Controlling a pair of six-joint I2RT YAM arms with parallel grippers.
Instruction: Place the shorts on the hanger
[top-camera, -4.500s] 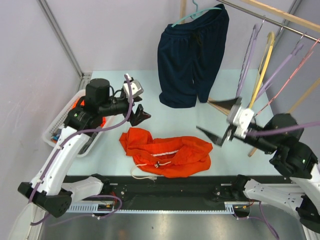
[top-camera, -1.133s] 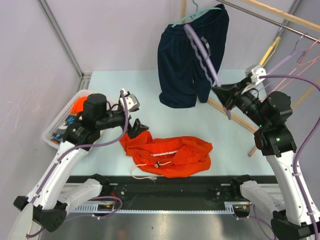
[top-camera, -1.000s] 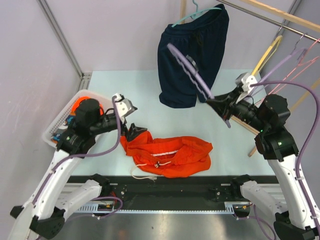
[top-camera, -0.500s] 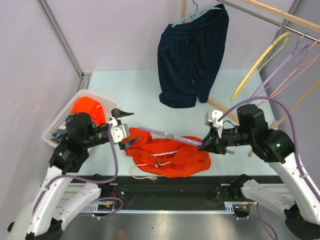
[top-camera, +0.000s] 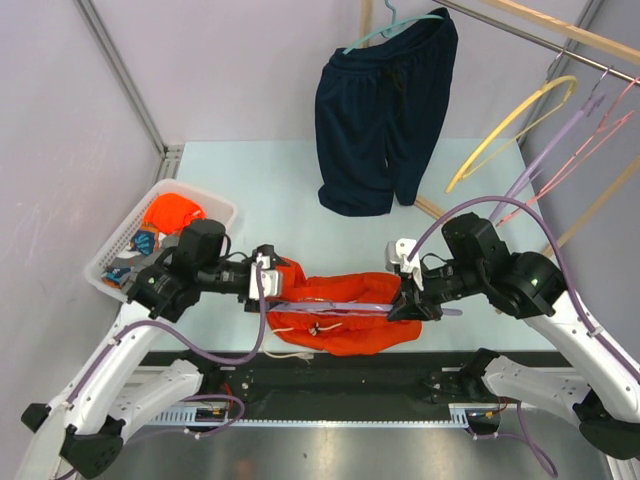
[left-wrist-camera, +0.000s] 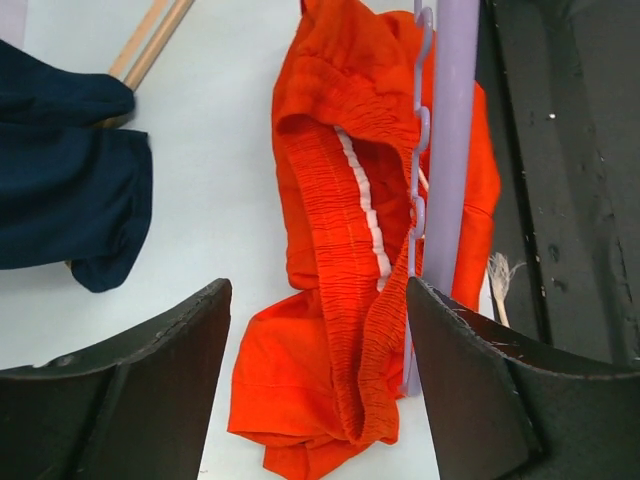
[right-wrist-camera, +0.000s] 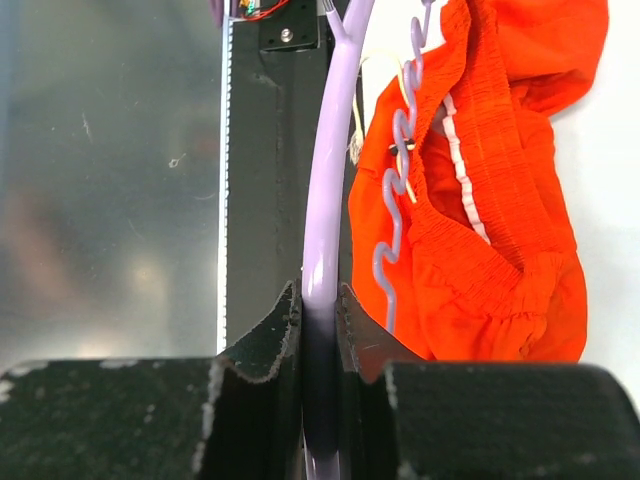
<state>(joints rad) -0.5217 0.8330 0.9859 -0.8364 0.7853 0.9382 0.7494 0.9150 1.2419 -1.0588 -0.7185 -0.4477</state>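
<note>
The orange shorts (top-camera: 345, 325) lie crumpled on the table near the front edge. The lavender hanger (top-camera: 335, 304) is held well above them, roughly level, and my right gripper (top-camera: 405, 306) is shut on one arm of it at the shorts' right end. In the right wrist view the hanger (right-wrist-camera: 328, 190) runs straight out from between the closed fingers, my right gripper (right-wrist-camera: 320, 297), beside the shorts (right-wrist-camera: 500, 240). My left gripper (top-camera: 263, 291) is open at the shorts' left end. Its fingers are well above the gathered waistband (left-wrist-camera: 330, 220), with the hanger (left-wrist-camera: 450, 150) against the right finger.
Navy shorts (top-camera: 385, 110) hang on a teal hanger at the back rail. A yellow hanger (top-camera: 505, 125) and pink ones hang at the right. A white basket (top-camera: 112, 255) with clothes stands at the left. A black rail (top-camera: 330, 385) runs along the near edge.
My right arm has brought the lavender hanger down from near the rack to above the orange shorts. My left gripper has dropped to the shorts' left end and its jaws have narrowed somewhat.
</note>
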